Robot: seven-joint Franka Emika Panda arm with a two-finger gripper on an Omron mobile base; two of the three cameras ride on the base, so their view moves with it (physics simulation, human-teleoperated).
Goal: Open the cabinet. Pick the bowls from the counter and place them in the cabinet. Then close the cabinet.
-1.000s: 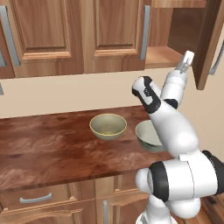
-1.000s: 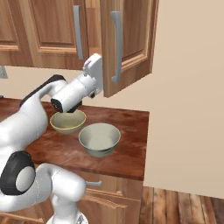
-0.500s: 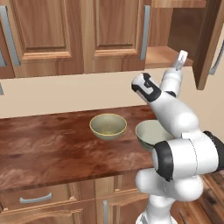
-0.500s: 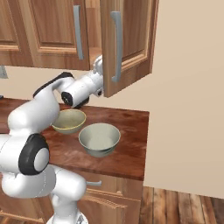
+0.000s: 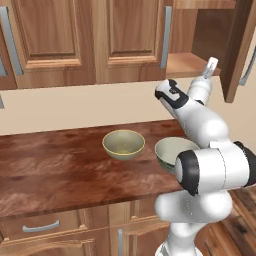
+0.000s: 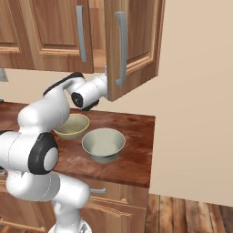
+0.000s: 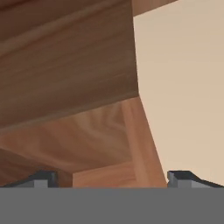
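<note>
The cabinet (image 5: 190, 62) has its right door (image 6: 134, 45) swung open and its left door (image 5: 130, 35) shut, so the wooden shelf shows. My gripper (image 5: 210, 65) points up at the shelf's front edge, just left of the open door, and is open with nothing in it. In the hand view its fingertips (image 7: 41, 178) stand wide apart under brown cabinet wood. Both bowls sit on the counter (image 5: 50, 170): the beige-olive bowl (image 5: 123, 144) (image 6: 73, 126) and, to its right, the grey-green bowl (image 5: 172, 152) (image 6: 103, 144), partly behind my arm in the left base view.
More wall cabinet doors with a grey handle (image 5: 10, 45) hang to the left. Drawers with a grey handle (image 5: 42, 227) run under the counter. The counter ends at the right by a beige wall (image 6: 195, 91) and wooden floor (image 6: 191, 214).
The arm's elbow and forearm have swung round, while the gripper stays near the shelf's front edge. The jaws are still open. Door and bowls have not moved.
</note>
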